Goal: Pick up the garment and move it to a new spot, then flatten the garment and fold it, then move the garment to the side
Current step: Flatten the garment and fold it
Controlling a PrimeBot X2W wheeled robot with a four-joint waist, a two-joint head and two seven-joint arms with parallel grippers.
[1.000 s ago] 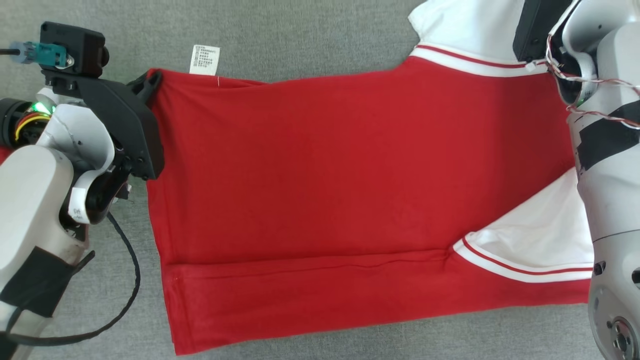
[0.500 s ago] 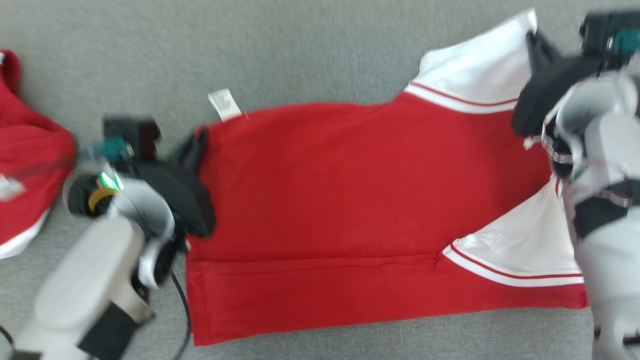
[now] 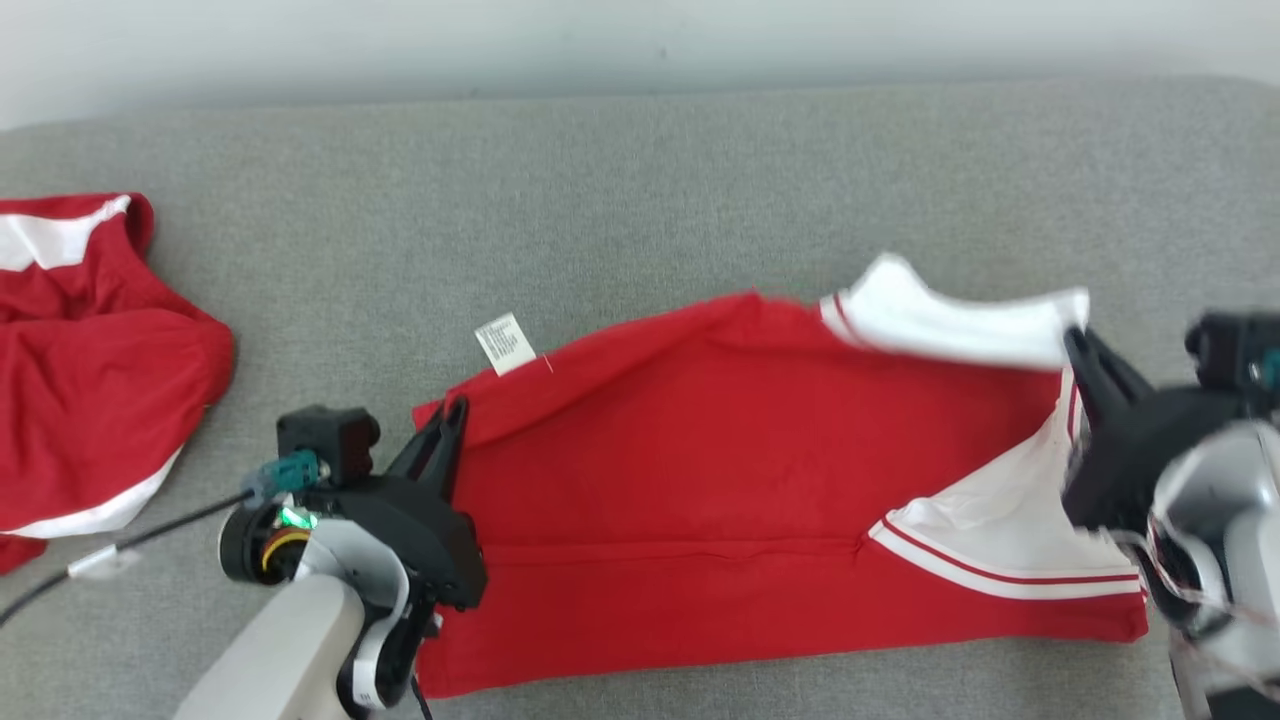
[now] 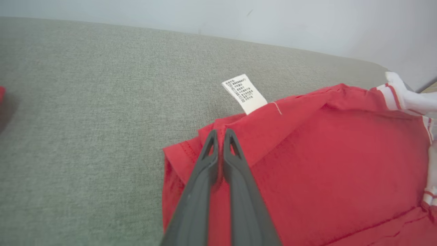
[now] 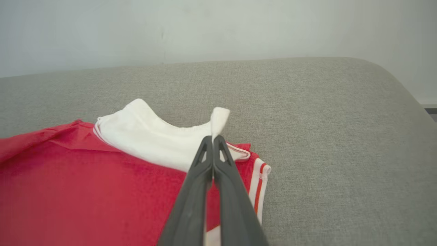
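Unreadable small print on garment's (image 3: 720,480) white care label (image 4: 244,93)

- We see a plain indoor room: a wide grey fabric-covered surface (image 3: 650,190) with a rounded edge, like a padded bench.
- A bare pale wall (image 3: 600,40) stands behind it.
- We cannot tell home from lab.

Matt soft cloth garment (image 3: 700,470); coarse woven grey fabric cushion (image 3: 640,200).
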